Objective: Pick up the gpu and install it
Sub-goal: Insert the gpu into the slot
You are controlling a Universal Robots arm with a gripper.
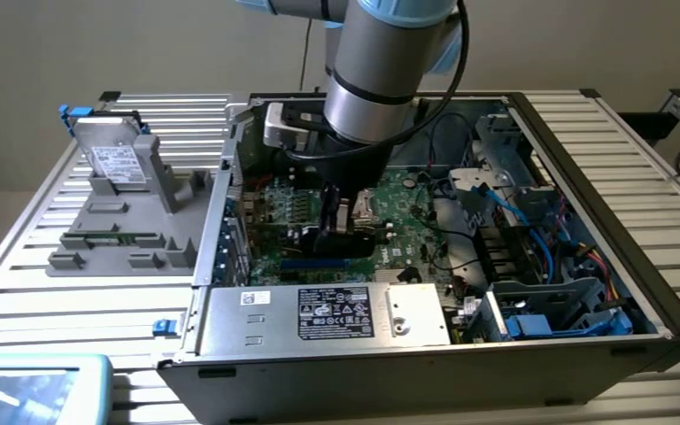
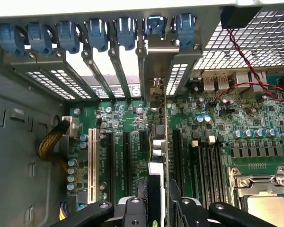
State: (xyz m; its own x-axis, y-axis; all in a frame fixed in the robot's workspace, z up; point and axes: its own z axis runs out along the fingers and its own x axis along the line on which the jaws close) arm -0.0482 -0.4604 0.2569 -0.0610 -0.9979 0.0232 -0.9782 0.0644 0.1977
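**Card held on edge above the expansion slots**

The slatted aluminium table [image 1: 33, 292] carries a large black open-sided computer case [image 1: 659, 301]. The silver-and-blue robot arm [image 1: 375, 80] reaches down into the case over the green motherboard [image 1: 411, 204]. In the exterior view, the black two-fingered gripper [image 1: 337, 232] hangs low over the board towards the exterior view's left, near the rear wall of the case.

In the wrist view the gripper [image 2: 157, 204] is clamped on the gpu [image 2: 158, 144], a thin green-and-black expansion card with a narrow silver end bracket. The card stands upright and edge-on between the fingers. It runs from the jaws towards the row of perforated silver slot covers [image 2: 118, 71] and their blue plastic retention clips [image 2: 97, 33]. Its bracket end lies close to the rear bays, and the card sits between the long black expansion slots [image 2: 125, 151] and the black memory slots [image 2: 203, 161].

Whether the bottom edge has entered a slot cannot be told, since the card hides the slot under it.

The step in hand looks like seating the card, and three things would help it go well:
- Keep the card vertical and parallel to the slot.
- Line up the bracket with its rear opening, so it neither catches a neighbouring cover nor rides on the case lip.
- Press straight down and evenly, because a tilt could jam one end of the connector.
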